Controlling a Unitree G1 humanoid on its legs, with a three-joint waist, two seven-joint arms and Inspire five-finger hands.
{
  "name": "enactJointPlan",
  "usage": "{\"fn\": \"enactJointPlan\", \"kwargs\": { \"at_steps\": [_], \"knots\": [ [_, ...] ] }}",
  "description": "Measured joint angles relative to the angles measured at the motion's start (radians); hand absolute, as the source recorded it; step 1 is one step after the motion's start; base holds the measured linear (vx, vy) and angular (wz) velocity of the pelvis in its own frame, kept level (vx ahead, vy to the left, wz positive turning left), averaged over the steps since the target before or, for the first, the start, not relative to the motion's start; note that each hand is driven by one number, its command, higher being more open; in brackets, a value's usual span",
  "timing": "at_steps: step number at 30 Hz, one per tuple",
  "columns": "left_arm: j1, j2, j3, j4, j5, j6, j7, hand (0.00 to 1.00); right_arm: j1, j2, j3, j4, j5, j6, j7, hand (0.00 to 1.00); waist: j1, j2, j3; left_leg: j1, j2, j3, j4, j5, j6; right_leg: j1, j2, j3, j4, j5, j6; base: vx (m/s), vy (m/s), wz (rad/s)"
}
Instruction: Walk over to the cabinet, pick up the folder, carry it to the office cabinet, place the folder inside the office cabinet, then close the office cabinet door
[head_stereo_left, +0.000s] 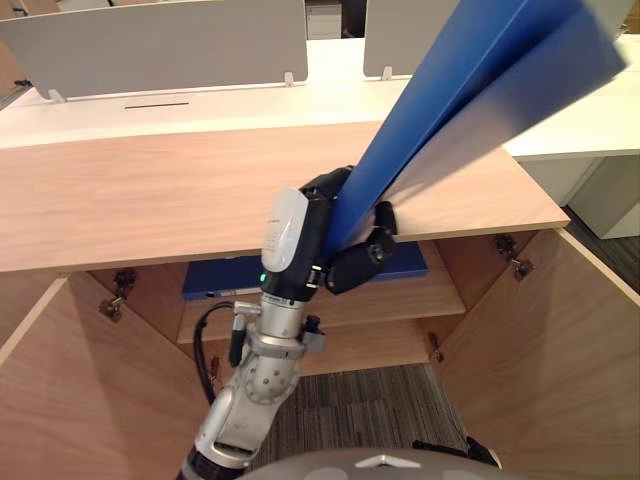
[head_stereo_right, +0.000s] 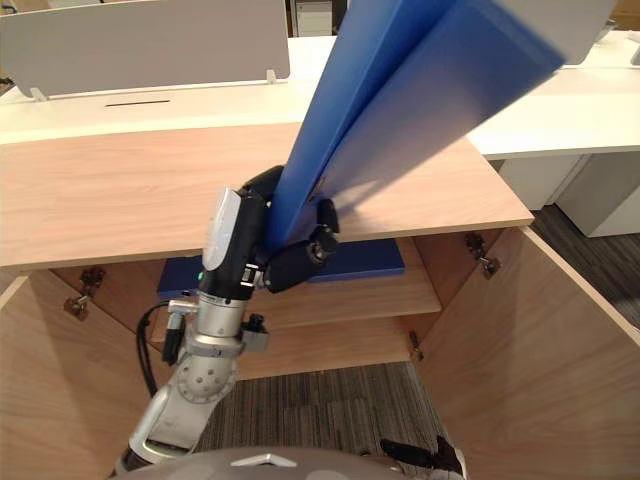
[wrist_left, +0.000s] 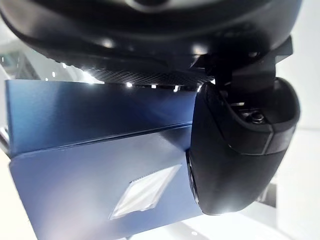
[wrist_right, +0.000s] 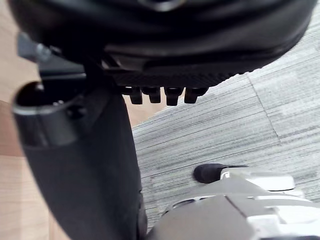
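The left robot hand (head_stereo_left: 352, 262) was clamped on the lower end of the blue folder (head_stereo_left: 480, 80), thumb on the near face and fingers behind it. It stood in front of the office cabinet (head_stereo_left: 150, 200), about level with the near edge of the top panel.

From that grip the folder's long axis ran steeply up and away to the far right, passing above the top panel. Its two leaves had splayed slightly apart at the free end.

Both doors stood open: the left door (head_stereo_left: 70, 390) and the right door (head_stereo_left: 560, 330). The inner shelf (head_stereo_left: 420, 295) lay below and beyond the hand, under the top panel, with a second blue folder (head_stereo_left: 215, 275) lying flat on its left part.

Judgement: the folder pointed over the cabinet, not into it. The free end would need to come down and level out before it could clear the panel edge and enter.

The right robot hand (wrist_right: 85, 165) hung empty over the carpet (wrist_right: 225, 115), fingers relaxed. The left was the only hand placed to act.
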Motion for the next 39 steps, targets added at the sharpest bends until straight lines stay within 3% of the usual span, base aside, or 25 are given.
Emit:
{"fn": "enactJointPlan", "kwargs": {
  "at_steps": [4,10,14,22,31,39],
  "knots": [
    [0.002,-0.005,-0.048,0.000,-0.111,0.000,-0.011,0.00,0.032,0.000,0.047,-0.131,0.000,-0.007,-0.010,1.00,-0.002,0.007,-0.005,-0.001,0.003,0.008,0.004,-0.003,0.000,-0.015,0.003,0.012,0.021,-0.006,-0.001,-0.03,-0.005,-0.10],
    [0.030,-0.029,-0.017,-0.069,-0.443,0.000,-0.044,0.00,0.076,0.067,0.122,-0.466,0.002,-0.029,-0.013,1.00,-0.001,0.006,-0.011,-0.004,0.013,0.029,0.017,-0.007,-0.005,-0.031,0.013,0.033,0.033,-0.004,-0.003,-0.03,-0.013,-0.11],
    [0.057,-0.053,0.051,-0.126,-0.577,-0.010,-0.071,0.00,0.108,0.120,0.148,-0.709,0.006,-0.048,0.003,1.00,0.001,0.006,-0.017,-0.004,0.013,0.030,0.017,-0.007,-0.006,-0.031,0.013,0.034,0.032,-0.003,-0.003,0.00,0.000,0.00],
    [0.176,-0.074,0.211,-0.142,-0.717,-0.017,-0.119,0.00,0.124,0.159,0.164,-1.159,0.083,-0.136,0.035,1.00,0.002,-0.021,-0.015,0.000,0.010,0.035,0.017,-0.008,-0.005,-0.032,0.012,0.040,0.022,0.003,-0.003,0.00,0.000,0.00],
    [0.205,-0.101,0.262,-0.118,-0.766,-0.017,-0.167,0.00,0.140,0.156,0.171,-1.307,0.119,-0.136,0.058,1.00,0.001,-0.014,-0.012,0.002,0.009,0.043,0.016,-0.009,-0.002,-0.032,0.013,0.056,0.022,0.009,-0.003,-0.02,0.001,-0.05],
    [0.206,-0.103,0.281,-0.033,-0.840,-0.016,-0.235,0.00,-0.069,0.090,0.170,-1.436,0.120,-0.224,0.069,1.00,0.002,-0.015,-0.010,-0.001,0.006,0.061,0.024,-0.010,-0.001,-0.044,0.012,0.079,0.021,0.026,-0.003,-0.05,0.002,-0.08]
  ]
}}
